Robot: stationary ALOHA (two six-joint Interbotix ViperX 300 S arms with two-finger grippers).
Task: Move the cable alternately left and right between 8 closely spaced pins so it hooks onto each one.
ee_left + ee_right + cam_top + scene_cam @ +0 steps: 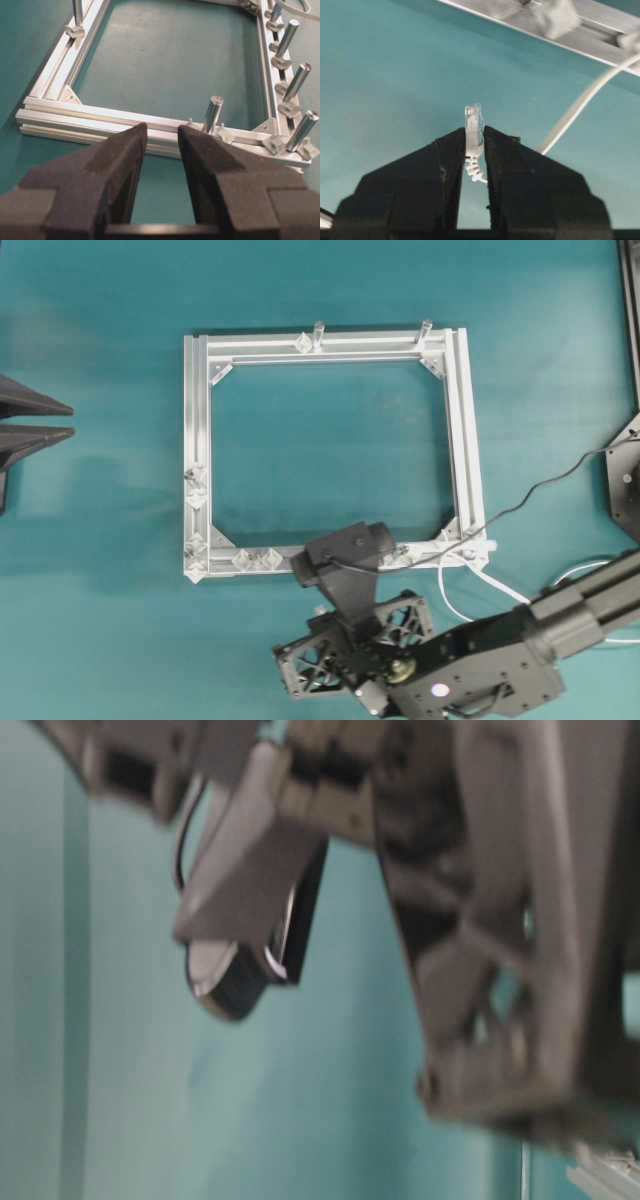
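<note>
Gripping the small clear-white plug [473,118] at the end of the long thin white cable [580,107], the right gripper [474,137] has its two matt black foam-faced fingers [445,160] nearly together, the plug standing out past their tips and the ribbed strain relief between them. The cable curves away from the plug toward the silver aluminium frame [600,30], a square of grooved extruded rails lying flat on a smooth teal table [100,590]. In the overhead view the cable [455,595] loops off the frame's lower right corner [470,555] beside the right arm, and tiny translucent whitish diamond-shaped pins [256,559] sit along the rails. The left gripper [161,137] hovers low outside one rail with its black fingers parted and nothing between them; this view shows most clearly the taller grey cylindrical posts [211,114] upright along the rails. The table-level view is blurred and filled by dark arm parts against teal
</note>
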